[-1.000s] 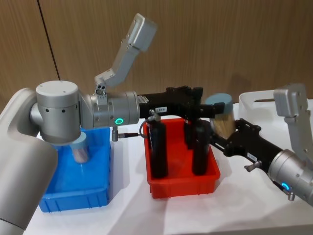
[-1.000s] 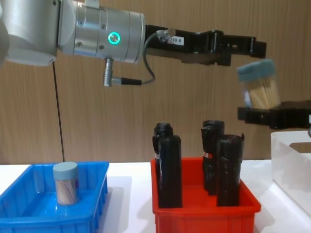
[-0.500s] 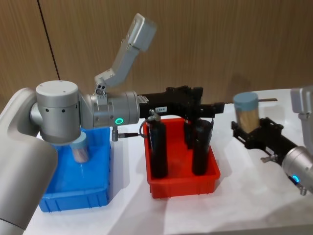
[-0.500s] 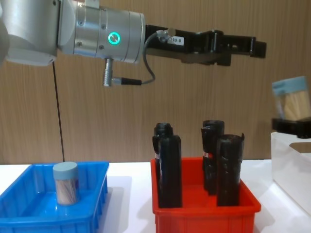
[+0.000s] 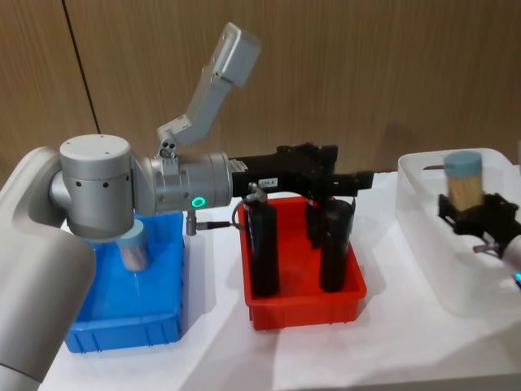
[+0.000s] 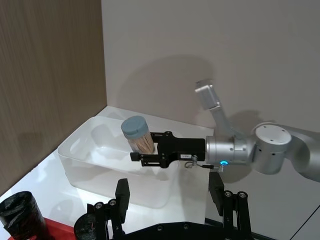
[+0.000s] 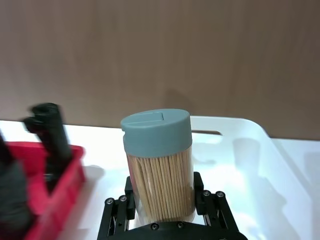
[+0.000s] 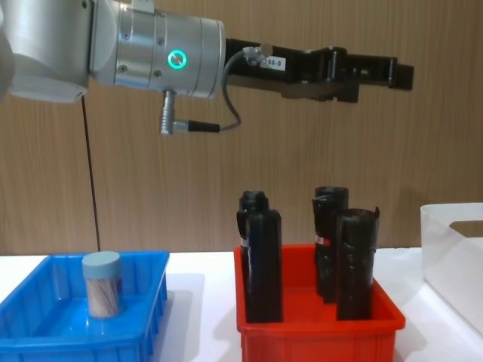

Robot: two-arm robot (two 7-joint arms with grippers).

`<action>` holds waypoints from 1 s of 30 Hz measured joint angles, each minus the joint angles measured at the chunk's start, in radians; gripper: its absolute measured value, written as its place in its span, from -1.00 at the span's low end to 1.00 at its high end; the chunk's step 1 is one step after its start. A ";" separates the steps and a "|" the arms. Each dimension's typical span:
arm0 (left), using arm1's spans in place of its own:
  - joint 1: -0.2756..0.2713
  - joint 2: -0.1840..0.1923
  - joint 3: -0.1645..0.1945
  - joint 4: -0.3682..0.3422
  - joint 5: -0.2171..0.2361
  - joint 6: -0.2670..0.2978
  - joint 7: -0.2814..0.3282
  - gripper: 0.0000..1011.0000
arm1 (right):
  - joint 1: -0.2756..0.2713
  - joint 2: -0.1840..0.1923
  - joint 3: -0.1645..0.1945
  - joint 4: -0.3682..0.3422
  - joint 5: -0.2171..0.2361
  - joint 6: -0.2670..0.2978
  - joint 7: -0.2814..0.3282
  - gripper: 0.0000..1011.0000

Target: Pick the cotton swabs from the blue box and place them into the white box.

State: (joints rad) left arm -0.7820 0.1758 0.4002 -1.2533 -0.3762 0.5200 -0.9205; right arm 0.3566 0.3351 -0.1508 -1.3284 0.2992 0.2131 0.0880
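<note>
At left, in the blue box (image 5: 106,314): one cotton swab tub (image 5: 134,248), upright, not yet collected. Above the red bin (image 5: 305,308) of black rolls (image 5: 262,244): left gripper (image 5: 352,182) stretched out level, jaws released and empty, touching nothing. At right, over the white box (image 5: 423,228): right gripper (image 5: 474,212) clenched on a second cotton swab tub (image 5: 464,175), lid up, held low over the box's interior.

Step judged in hand: placing, with the carry across all but done. Next called for: lowering the tub straight down within the walls, releasing, then withdrawing without tipping it.

Against one second ago: held tub carried from beside the left gripper's tip, past the red bin, to over the white box. Left arm and boxed tub unmoved.
</note>
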 joint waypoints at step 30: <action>0.000 0.000 0.000 0.000 0.000 0.000 0.000 0.99 | 0.180 -0.009 0.040 0.358 -0.030 -0.017 0.031 0.98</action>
State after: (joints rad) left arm -0.7819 0.1758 0.4002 -1.2533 -0.3762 0.5200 -0.9206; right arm 0.5368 0.3263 -0.1109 -0.9705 0.2693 0.1966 0.1193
